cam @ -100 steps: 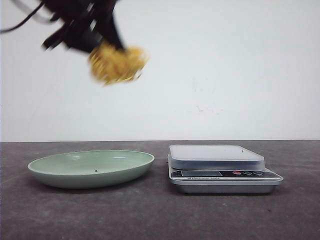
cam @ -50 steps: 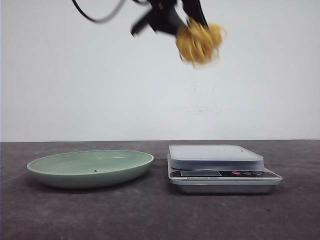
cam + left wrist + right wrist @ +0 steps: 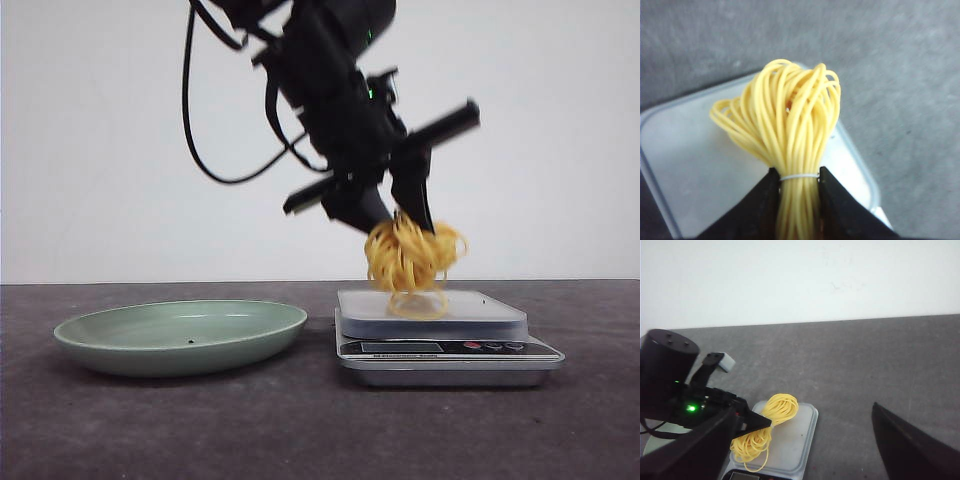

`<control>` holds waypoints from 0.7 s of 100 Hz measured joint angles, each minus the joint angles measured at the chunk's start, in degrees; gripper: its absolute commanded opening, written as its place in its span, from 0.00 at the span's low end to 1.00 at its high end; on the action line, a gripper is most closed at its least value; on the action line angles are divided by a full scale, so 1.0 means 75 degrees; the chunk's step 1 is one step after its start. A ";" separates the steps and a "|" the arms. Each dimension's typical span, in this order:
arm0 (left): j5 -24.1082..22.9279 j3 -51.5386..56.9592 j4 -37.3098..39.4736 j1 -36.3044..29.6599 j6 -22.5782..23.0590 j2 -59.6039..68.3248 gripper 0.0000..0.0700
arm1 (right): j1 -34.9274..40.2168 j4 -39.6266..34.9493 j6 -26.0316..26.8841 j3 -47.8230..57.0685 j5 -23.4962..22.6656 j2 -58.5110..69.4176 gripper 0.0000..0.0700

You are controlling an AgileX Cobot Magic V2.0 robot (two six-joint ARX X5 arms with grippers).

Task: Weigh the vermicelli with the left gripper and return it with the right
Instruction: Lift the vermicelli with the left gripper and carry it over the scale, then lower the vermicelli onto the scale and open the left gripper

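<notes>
On the left of the dark tabletop [image 3: 300, 430] the pale green plate [image 3: 180, 336] sits bare; the bundle no longer hangs up over that side as it did a second ago. Half a second back it was high above the scale, and now the left gripper [image 3: 405, 222] has come right down with it. The vermicelli [image 3: 412, 258] hangs from the black fingers [image 3: 762, 200], its lowest loop touching or all but touching the pale platform of the scale [image 3: 432, 312]. I judge the carry is finished and the weighing step is about to begin, though the load is not yet released, so the scale cannot give a true reading.

In the left wrist view the two fingers are closed narrowly on the tied neck of the bundle, just at the thin white band, one finger on each side, and the loops fan out beyond the tips over the platform.

Farther right, the right gripper [image 3: 805, 450] shows only in its own wrist view: its two dark fingers are spread wide with nothing between them, held back from the scale on its right side, well apart from the noodles.
</notes>
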 measured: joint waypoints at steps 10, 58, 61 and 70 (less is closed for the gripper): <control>-0.0108 0.0000 0.0050 0.0000 0.0009 0.0219 0.01 | 0.0003 -0.0140 -0.0102 0.0000 0.0009 0.0000 0.79; -0.0102 0.0119 -0.0020 0.0012 0.0184 0.0446 0.51 | 0.0003 -0.0242 -0.0166 0.0000 0.0009 0.0000 0.79; -0.0102 0.0157 -0.0117 0.0020 0.0213 0.0469 0.51 | 0.0003 -0.0242 -0.0166 0.0000 0.0009 0.0000 0.79; -0.0105 0.0370 -0.0452 0.0035 0.0382 0.0481 0.51 | 0.0003 -0.0242 -0.0166 0.0000 0.0009 0.0000 0.79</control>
